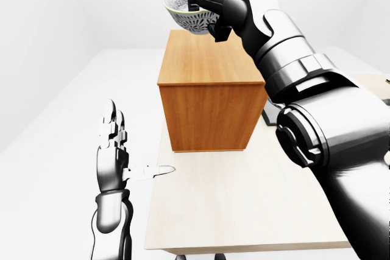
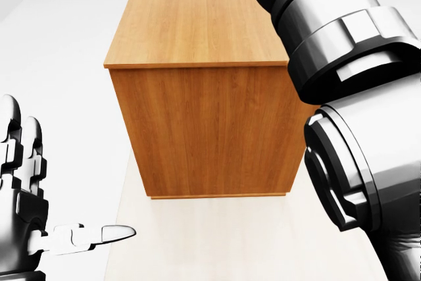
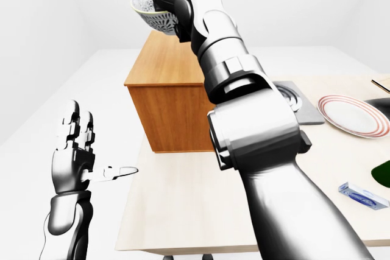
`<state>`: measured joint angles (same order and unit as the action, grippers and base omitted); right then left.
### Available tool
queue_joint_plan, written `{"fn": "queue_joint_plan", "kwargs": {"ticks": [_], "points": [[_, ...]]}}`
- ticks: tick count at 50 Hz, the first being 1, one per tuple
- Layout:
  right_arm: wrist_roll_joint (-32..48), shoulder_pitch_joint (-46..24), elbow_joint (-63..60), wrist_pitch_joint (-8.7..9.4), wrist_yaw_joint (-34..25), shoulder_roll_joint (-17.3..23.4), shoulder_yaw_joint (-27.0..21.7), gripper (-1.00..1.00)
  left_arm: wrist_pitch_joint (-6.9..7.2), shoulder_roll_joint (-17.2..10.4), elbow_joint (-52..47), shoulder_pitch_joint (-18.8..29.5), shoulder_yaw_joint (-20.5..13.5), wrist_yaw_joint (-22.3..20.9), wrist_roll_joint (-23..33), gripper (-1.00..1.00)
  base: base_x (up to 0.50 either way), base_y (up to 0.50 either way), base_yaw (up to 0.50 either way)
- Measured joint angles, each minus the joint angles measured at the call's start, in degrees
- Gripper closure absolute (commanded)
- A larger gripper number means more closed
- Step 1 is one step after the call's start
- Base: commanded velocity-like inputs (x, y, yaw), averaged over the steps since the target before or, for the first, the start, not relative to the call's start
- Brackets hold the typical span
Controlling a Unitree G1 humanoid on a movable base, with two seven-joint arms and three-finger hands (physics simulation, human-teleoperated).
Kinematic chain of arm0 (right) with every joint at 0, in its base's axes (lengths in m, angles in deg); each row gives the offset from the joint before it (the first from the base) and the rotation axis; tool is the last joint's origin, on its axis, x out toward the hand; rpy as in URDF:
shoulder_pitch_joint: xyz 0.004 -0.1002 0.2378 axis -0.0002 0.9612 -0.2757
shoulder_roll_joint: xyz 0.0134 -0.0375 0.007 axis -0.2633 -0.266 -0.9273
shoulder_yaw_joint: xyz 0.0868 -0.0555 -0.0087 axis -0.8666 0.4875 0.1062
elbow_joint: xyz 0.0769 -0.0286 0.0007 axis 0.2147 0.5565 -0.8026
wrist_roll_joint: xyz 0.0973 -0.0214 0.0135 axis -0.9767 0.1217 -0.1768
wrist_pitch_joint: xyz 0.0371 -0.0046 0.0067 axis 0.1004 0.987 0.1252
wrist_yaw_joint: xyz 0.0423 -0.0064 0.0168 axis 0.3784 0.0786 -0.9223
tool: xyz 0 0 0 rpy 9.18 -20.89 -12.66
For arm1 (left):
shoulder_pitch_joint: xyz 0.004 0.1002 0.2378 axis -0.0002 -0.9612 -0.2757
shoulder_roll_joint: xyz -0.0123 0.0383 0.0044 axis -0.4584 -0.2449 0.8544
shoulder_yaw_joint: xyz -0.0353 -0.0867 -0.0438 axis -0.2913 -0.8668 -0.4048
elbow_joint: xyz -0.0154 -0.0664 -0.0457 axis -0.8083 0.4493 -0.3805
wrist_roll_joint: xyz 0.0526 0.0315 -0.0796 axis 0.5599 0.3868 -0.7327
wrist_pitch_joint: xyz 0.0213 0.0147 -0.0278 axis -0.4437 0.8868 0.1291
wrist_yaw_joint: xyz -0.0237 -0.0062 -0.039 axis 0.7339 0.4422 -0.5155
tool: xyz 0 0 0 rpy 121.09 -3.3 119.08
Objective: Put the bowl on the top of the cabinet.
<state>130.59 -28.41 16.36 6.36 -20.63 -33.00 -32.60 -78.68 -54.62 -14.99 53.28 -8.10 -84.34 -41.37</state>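
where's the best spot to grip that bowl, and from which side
By the rim, from the right of the left-eye view, as the right hand does now: fingers hooked over the edge of the bowl. Its rounded underside offers no hold, and the bowl is upright above the cabinet.

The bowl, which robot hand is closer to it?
Right. The right hand is gripping the bowl at its rim, holding it up above the cabinet. The left hand is far below it, open beside the table.
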Motion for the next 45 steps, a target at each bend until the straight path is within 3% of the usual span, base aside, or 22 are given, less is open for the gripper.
{"fn": "queue_joint_plan", "kwargs": {"ticks": [37,38,39,45], "points": [[2.2,5.9,0.0,0.0,0.2,0.1,0.7,1.0,0.0,-0.1,0.8,0.3,-0.1,-0.1,-0.1,-1.0,0.0,0.0,0.0],[2.2,5.9,0.0,0.0,0.2,0.1,0.6,0.29,0.0,-0.1,0.9,0.3,-0.1,-0.1,-0.1,-1.0,0.0,0.0,0.0],[2.5,5.8,-0.2,0.0,0.3,0.2,0.4,-0.98,0.0,-0.1,0.9,0.3,-0.1,-0.1,-0.1,-1.0,0.0,0.0,0.0],[4.1,5.8,-0.4,0.0,0.4,0.3,0.3,-1.0,0.0,-0.1,0.9,0.5,-0.3,0.0,-0.1,-1.0,0.0,0.0,0.0]]}}
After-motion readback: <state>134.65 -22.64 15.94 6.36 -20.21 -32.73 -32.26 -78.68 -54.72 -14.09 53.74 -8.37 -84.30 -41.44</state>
